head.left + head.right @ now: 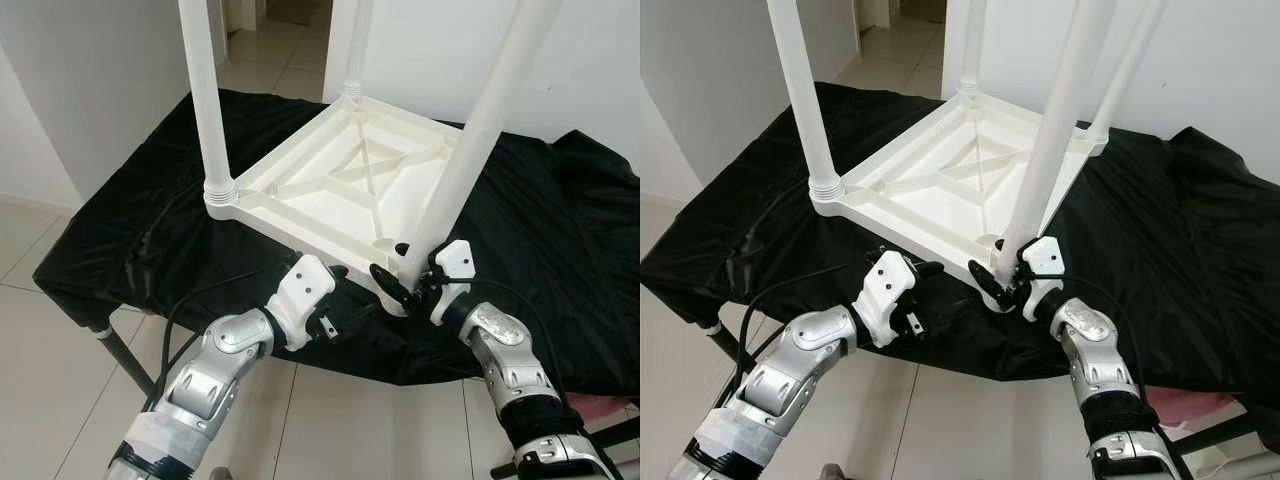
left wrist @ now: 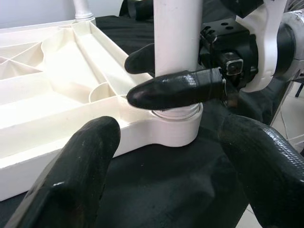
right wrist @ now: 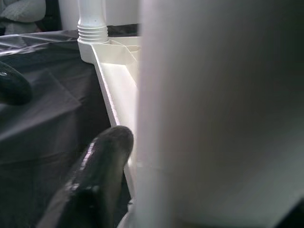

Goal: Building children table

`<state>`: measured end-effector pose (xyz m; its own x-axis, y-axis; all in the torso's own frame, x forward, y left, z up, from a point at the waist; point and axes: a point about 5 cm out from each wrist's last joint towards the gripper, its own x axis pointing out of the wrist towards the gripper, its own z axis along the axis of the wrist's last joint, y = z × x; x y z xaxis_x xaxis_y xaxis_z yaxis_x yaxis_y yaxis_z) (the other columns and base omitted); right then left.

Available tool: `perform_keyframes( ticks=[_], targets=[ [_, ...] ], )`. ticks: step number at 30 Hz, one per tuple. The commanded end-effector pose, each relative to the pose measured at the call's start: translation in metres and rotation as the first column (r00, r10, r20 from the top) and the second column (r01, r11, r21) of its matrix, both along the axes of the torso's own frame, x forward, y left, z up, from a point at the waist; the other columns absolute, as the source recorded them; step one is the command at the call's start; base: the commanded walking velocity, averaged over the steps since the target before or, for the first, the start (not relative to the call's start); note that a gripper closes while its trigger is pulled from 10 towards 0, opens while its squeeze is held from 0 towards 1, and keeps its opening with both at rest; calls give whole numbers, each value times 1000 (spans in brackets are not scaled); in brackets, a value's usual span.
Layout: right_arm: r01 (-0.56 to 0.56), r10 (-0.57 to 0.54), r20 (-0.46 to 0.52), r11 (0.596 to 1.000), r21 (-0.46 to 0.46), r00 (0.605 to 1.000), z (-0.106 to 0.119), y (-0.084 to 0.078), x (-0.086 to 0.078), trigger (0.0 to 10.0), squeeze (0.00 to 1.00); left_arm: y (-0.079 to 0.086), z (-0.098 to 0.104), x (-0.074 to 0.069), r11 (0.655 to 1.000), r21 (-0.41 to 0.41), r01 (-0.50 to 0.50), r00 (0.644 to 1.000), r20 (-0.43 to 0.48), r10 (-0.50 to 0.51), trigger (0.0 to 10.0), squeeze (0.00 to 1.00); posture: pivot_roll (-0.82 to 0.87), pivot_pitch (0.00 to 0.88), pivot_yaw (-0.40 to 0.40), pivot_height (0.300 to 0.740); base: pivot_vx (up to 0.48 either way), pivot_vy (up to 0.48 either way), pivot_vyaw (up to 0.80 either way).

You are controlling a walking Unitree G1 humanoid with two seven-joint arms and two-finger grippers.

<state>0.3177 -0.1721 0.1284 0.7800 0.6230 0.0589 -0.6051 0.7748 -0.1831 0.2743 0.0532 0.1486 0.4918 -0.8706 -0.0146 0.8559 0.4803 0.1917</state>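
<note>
Left eye view: white plastic children's tabletop (image 1: 345, 170) lies upside down on the counter (image 1: 560, 230), which is draped in black cloth. Legs are standing in the left (image 1: 205, 110) and far (image 1: 356, 45) corner sockets, and a further leg shows at the right corner (image 1: 1127, 62) in the right eye view. The near leg (image 1: 470, 150) sits in the near corner socket (image 2: 173, 128), right at the counter's front edge.

Risks, as I judge them:
- Near leg leans in both head views. If it's threaded like the ribbed collar on the left leg suggests, turning it while tilted could cross-thread or jam it.
- Tabletop is loose on slick cloth. Torque on the leg could rotate or slide the whole top, and the near corner sits close to the counter edge.
- Lone grip low on the leg: a long lever above it, so the leg could tip out if that grip loosens.

Jaws:
- Right gripper (image 1: 403, 268): clamped on the near leg just above the socket, one black finger (image 2: 175, 90) across the front of the leg, the other (image 2: 140, 58) behind it.
- Left gripper (image 1: 336, 297): jaws wide apart, holding nothing, hovering just beside the near corner and aimed at the socket. Its fingertips (image 2: 85, 156) frame the socket in the left wrist view without touching it.
</note>
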Motion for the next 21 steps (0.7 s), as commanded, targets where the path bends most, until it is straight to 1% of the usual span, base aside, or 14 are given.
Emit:
perform_keyframes(
  ticks=[1, 9, 10, 14, 16, 21],
  targets=[
    [-23, 23, -24, 1000, -16, 999, -8, -1, -2, 0, 0, 0, 1, 0, 999, 3, 40, 999, -3, -40, 10000, 0, 24, 37, -37, 740, 0, 0, 0],
    [-18, 18, -39, 1000, -1, 999, -12, -4, -4, 0, 0, 0, 0, -1, 999, 3, 38, 999, -3, -38, 10000, 0, 27, 41, -40, 740, 0, 0, 0],
    [-6, 7, -44, 1000, 23, 999, -11, -4, -3, 10000, 0, 0, 0, -1, 999, 3, 36, 999, -5, -36, 10000, 0, 26, 42, -40, 740, 0, 0, 0],
    [6, -4, -37, 999, 32, 999, -8, -2, -4, 10000, 0, 0, 0, -1, 999, 1, 37, 999, -7, -37, 10000, 0, 22, 44, -39, 740, 0, 0, 0],
    [82, -81, -29, 994, 73, 996, -5, 0, -5, 10000, 0, -1, 0, -2, 999, 1, 39, 999, -10, -39, 10000, 0, 19, 51, -36, 740, 0, 0, 0],
    [126, -124, -29, 989, 73, 992, -5, 3, -6, 10000, 0, -1, 0, -3, 999, 0, 41, 999, -13, -41, 10000, 0, 16, 56, -37, 740, 0, 0, 0]
  ],
)
